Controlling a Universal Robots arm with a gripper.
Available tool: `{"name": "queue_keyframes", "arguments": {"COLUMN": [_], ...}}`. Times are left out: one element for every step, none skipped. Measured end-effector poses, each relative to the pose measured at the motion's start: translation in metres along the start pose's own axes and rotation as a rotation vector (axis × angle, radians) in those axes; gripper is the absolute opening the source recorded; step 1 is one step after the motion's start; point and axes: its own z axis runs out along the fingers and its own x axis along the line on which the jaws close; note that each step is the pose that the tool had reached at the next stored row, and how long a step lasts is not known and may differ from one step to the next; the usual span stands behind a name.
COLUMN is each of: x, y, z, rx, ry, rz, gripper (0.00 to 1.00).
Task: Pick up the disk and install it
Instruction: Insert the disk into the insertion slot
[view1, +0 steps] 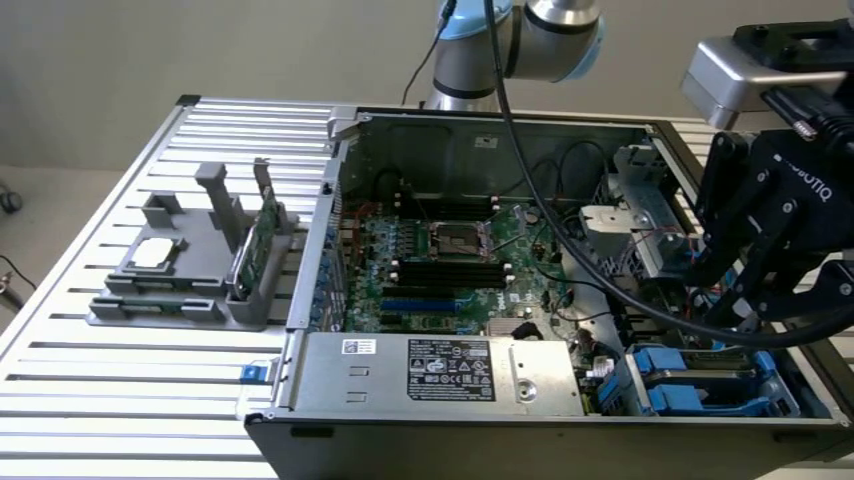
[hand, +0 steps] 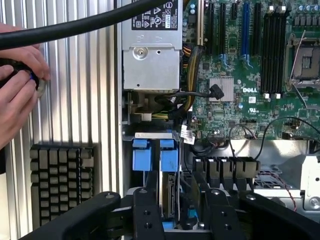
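Disk (view1: 671, 388) stands on edge in the case's corner bay (view1: 787, 400), under my pincer (view1: 731, 305); two blue tabs show there. Wrist view: one disk (hand: 170, 192) between my two spread, open fingers (hand: 147, 215), two blue tabs (hand: 142, 156).

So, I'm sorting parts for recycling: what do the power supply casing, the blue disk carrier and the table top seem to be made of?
Power supply casing: bare sheet steel by the look, dull silver-grey with folded edges and a stuck-on label.
Blue disk carrier: moulded plastic, with saturated colour and a smooth, soft sheen.
Table top: probably extruded aluminium, a pale matt metal in long parallel ribs.
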Motion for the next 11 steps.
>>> {"name": "queue_keyframes", "arguments": {"x": [0.0, 0.0, 0.0, 0.0, -0.0001, -0.0002, -0.0004, -0.0007, -0.001, -0.0013, -0.0017], "y": [0.0, 0.0, -0.0001, -0.0002, -0.0003, -0.0005, -0.0007, -0.001, -0.0013, -0.0017, -0.002], "z": [0.0004, 0.0008, 0.0012, 0.0016, 0.0019, 0.0022, 0.0023, 0.0023, 0.0024, 0.0025, 0.0026], "rx": [0.0, 0.0003, 0.0008, 0.0018, 0.0037, 0.0063, 0.0089, 0.012, 0.0153, 0.0185, 0.0218], "ry": [0.0001, 0.0001, 0.0001, 0.0, 0.0, -0.0001, -0.0001, 0.0, 0.0002, 0.0003, 0.0003], "rz": [0.0, 0.0, 0.0, 0.0, 0.0, 0.0, 0.0, 0.0, 0.0, 0.0, 0.0], "gripper": [0.41, 0.41, 0.41, 0.41, 0.41, 0.41, 0.41, 0.41, 0.41, 0.41, 0.41]}}
